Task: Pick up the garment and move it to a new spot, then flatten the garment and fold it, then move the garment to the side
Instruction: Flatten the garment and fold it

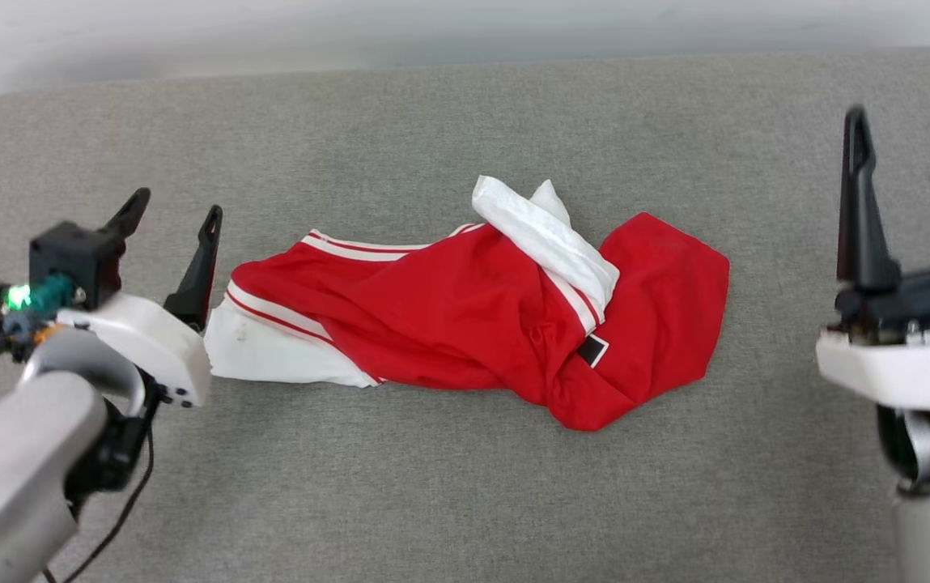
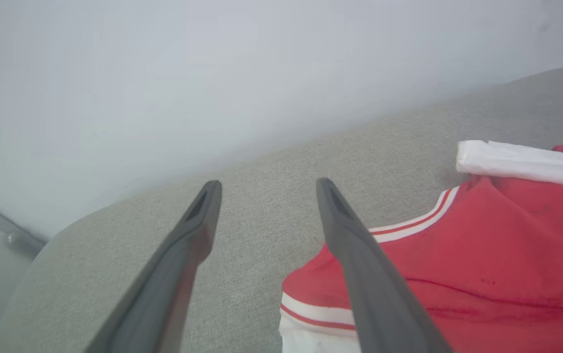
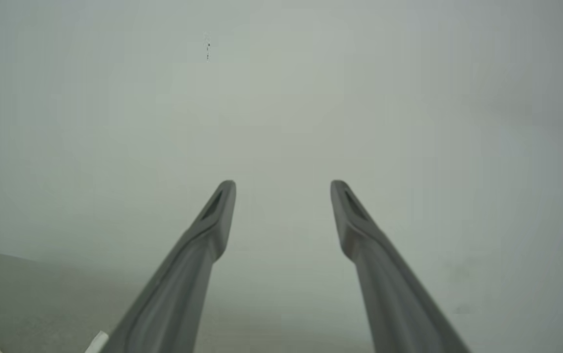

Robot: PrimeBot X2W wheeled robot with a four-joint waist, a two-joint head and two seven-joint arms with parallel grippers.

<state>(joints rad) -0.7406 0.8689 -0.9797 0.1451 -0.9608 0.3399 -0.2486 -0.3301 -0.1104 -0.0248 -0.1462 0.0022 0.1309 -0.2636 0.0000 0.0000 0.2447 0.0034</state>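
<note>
Plainly, from the head view, the garment point(image 1: 465, 324) lies crumpled in the middle of the grey cushioned surface point(image 1: 432, 121), red body bunched, one white sleeve point(image 1: 541, 231) flopped across it and a small black tag point(image 1: 592, 350) showing near the front. The left gripper point(image 1: 177, 204) hovers just beside the shirt's striped left end, jaws spread and holding nothing; the right gripper point(image 1: 910, 101) stands well apart on the right, likewise spread and empty. In the left wrist view the two dark fingers point(image 2: 188, 245) frame mostly bare cushion, and the red cloth with its striped trim point(image 2: 423, 220) lies under and beyond the right-hand finger, its left end showing between the two. In the right wrist view the open fingers point(image 3: 203, 235) point at a pale wall point(image 3: 281, 73), with a scrap of red-and-white fabric at the lower left corner. By my reading the shirt is laid down but neither flat nor folded, so flattening is the step in hand. The next move calls for the right gripper alone to pinch an outer edge, likely a sleeve or hem, and draw the thin cloth out without dragging the whole heap.
</note>
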